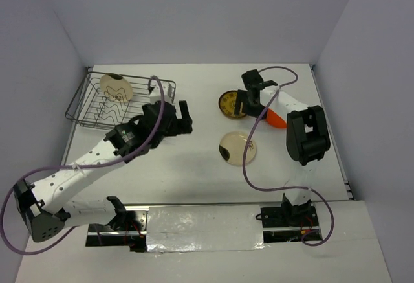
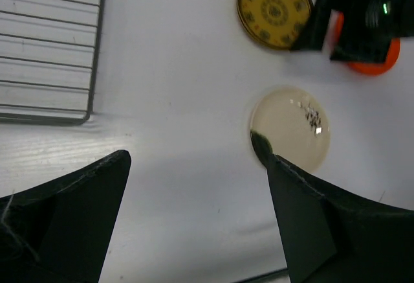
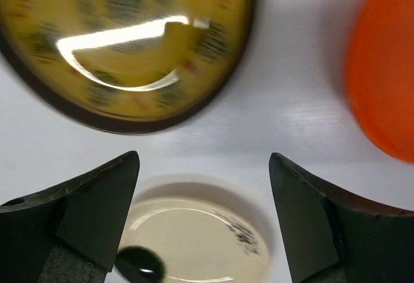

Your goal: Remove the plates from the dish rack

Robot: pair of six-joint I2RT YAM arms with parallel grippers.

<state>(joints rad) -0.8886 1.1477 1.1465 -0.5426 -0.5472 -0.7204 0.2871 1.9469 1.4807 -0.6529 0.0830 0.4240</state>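
— where's the rectangular dark wire dish rack (image 1: 97,109)?
— far left of the white table (image 1: 194,173), long axis running left to right. a beige round plate with a dark squiggle (image 1: 116,87) stands on edge in it, facing the near side.
— the rest?
— flat on the table: yellow-gold patterned plate (image 1: 229,103), plain orange-red plate (image 1: 278,120) beside it, glossy beige blotched plate (image 1: 237,147) nearer.
— jaws?
— left jaws wide apart, empty, beside the rack; right jaws apart by the yellow plate, empty.

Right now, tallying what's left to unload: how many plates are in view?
4. A beige plate stands in the rack; on the table lie a yellow plate, an orange plate partly behind the right arm, and a tan plate.
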